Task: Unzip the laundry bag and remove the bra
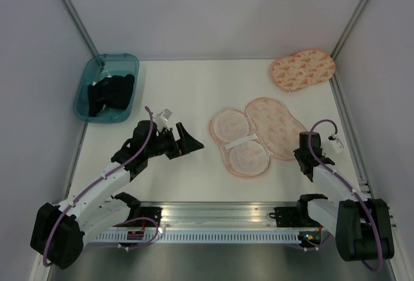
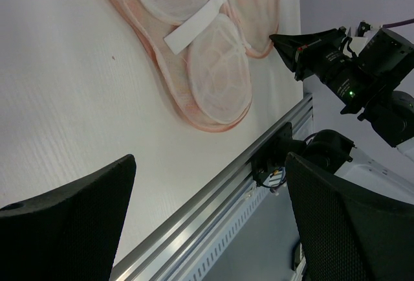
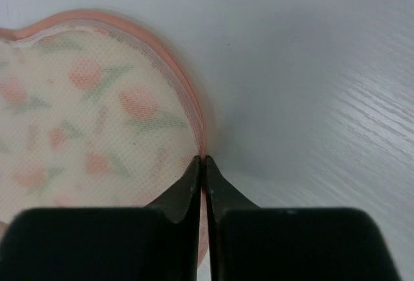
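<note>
Laundry bag (image 1: 259, 135) lies flat near the middle of the surface (image 1: 181, 93), toward the right arm's side. We see it spread in two peanut-shaped halves that overlap along the middle. The left half shows two white mesh lobes with a white band (image 1: 240, 140) across the waist. The right half shows the peach print facing up.

Right hand (image 3: 204, 162): fingers (image 3: 184, 193) pressed together, tips at the near right rim of the printed half. In the wrist view the peach edge runs down into the thin slit between them, so we read it as pinched on the rim. We cannot make out whether a zipper pull is in the pinch. The left wrist view agrees: the dark tip meets the bag's edge.

Left hand (image 1: 189, 140): fingers wide apart, holding nothing. It sits above bare surface left of the bag and apart from it, pointing toward the mesh half.

Bra (image 1: 111, 91): a crumpled black heap inside the teal bin (image 1: 83, 93) at the far left of the surface, well apart from the bag. We cannot make out cups or straps.

Second printed pouch (image 1: 302, 69) lies flat at the far right corner, apart from both arms.

Aluminium rail (image 1: 220, 215) runs along the near edge between the two arm bases.
</note>
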Action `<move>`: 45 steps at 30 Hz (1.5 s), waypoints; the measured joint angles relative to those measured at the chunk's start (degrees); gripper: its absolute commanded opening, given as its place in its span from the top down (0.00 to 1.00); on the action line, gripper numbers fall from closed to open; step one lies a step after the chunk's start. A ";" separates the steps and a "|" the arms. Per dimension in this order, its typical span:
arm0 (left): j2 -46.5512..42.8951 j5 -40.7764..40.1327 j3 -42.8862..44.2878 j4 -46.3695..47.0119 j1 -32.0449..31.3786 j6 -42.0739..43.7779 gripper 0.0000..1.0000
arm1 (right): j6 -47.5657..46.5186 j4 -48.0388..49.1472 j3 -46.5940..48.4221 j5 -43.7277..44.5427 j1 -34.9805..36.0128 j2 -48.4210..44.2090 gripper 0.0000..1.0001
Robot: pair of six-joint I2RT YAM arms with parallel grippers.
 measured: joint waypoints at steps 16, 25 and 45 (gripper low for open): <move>-0.48 0.00 -0.72 -0.28 0.00 0.00 0.00 | -8.81 -0.17 -0.55 -9.20 -0.02 -13.51 0.99; -3.98 -0.46 -0.72 -2.56 0.00 0.00 0.00 | -21.55 2.95 4.39 -28.74 3.43 -17.42 0.99; -12.55 -6.82 -4.57 -8.74 -0.02 -2.36 0.00 | -42.32 29.27 13.49 -46.51 47.67 22.86 0.99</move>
